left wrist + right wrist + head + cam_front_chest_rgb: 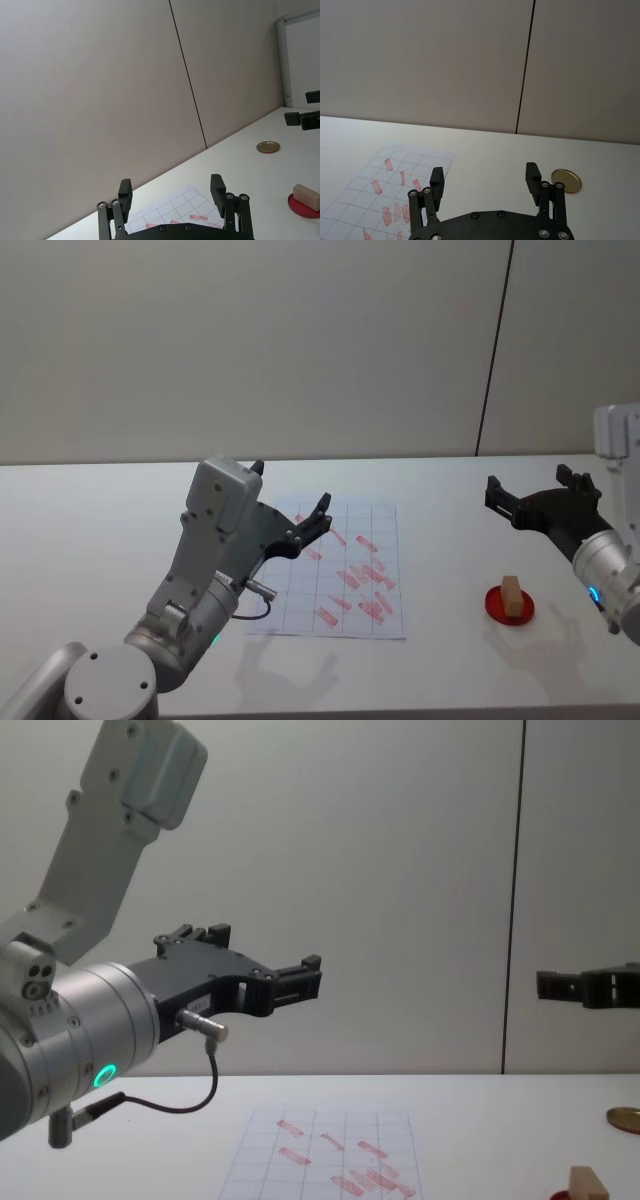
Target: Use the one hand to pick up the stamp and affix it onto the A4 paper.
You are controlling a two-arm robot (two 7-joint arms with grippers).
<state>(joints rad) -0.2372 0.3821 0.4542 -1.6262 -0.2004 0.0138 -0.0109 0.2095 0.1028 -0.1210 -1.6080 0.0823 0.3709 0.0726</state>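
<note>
Nearest the head camera, the left gripper [310,521] hangs parked above the near-left part of the A4 paper [385,515], its fingers spread and holding nothing, a black cable looping under its wrist. On the right, the right gripper [540,496] hovers above the table [90,530], fingers released and empty, a little beyond the stamp [513,597]. That small wooden block stands on a flat red pad [496,606], just right of the sheet. A gold-brown disc [565,180] lies farther back on the right. By my judgement the current stamping has not begun: the block is ungrasped, so grasping, carrying and pressing remain, though the sheet already bears many red marks [358,580].
</note>
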